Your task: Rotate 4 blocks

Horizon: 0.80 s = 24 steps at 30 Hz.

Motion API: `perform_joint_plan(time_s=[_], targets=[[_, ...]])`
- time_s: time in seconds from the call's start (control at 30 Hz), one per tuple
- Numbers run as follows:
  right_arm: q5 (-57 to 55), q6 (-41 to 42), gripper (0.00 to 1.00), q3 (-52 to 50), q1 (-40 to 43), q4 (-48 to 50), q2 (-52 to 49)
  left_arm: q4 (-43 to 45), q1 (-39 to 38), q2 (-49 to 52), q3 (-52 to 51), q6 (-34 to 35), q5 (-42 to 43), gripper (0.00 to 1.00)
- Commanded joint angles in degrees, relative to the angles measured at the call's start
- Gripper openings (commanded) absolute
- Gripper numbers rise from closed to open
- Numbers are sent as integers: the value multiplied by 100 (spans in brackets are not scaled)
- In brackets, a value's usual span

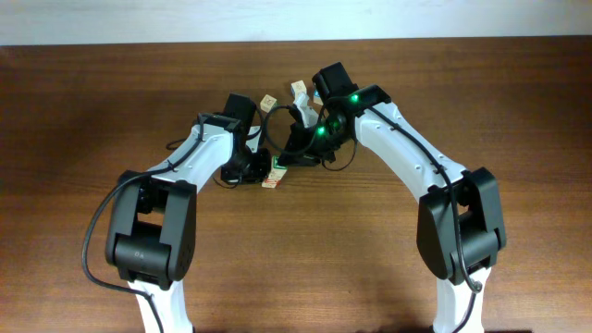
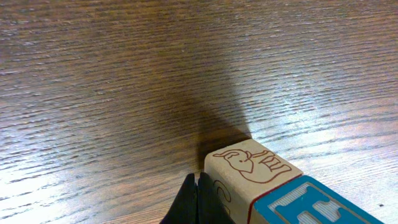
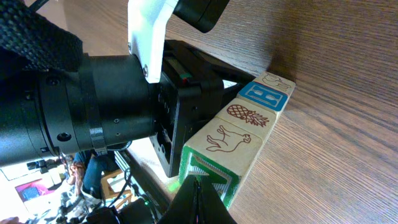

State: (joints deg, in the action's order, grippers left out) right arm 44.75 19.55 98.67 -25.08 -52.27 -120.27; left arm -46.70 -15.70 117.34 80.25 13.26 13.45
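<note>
In the right wrist view, blocks stand in a tower on the table: the top one (image 3: pixel 227 142) has a green printed face up and an animal drawing on its side, then a pineapple block (image 3: pixel 249 116), a blue-faced cube (image 3: pixel 266 94) and a far pale one (image 3: pixel 278 81). My right gripper (image 3: pixel 198 200) is shut, its tips against the green face. My left gripper (image 2: pixel 198 204) is shut and empty, beside an elephant block (image 2: pixel 252 167) that adjoins a blue-faced cube (image 2: pixel 314 210). Overhead, both grippers meet at mid-table and hide part of the tower; its green top and near side show.
Two loose pale blocks (image 1: pixel 269 100) (image 1: pixel 299 91) lie behind the grippers. The left arm's black wrist body (image 3: pixel 93 106) sits close along the tower's left side. Cables loop between the arms (image 1: pixel 277 120). Bare wooden table (image 1: pixel 481 92) surrounds the cluster.
</note>
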Motion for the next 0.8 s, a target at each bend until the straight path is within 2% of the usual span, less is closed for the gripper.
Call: perform_joint_plan(time_s=[0.0,0.53,0.77], targets=[[-345,48,4,-125,-160,-20,-212,37,-201,2,114,37,544,0],[-800,197,4,-125,-304,184,-212,-52,946,2,114,103,435,0],[-859,199,4,-125,-328,481,-212,-50,1062,2,114,101,433,0]])
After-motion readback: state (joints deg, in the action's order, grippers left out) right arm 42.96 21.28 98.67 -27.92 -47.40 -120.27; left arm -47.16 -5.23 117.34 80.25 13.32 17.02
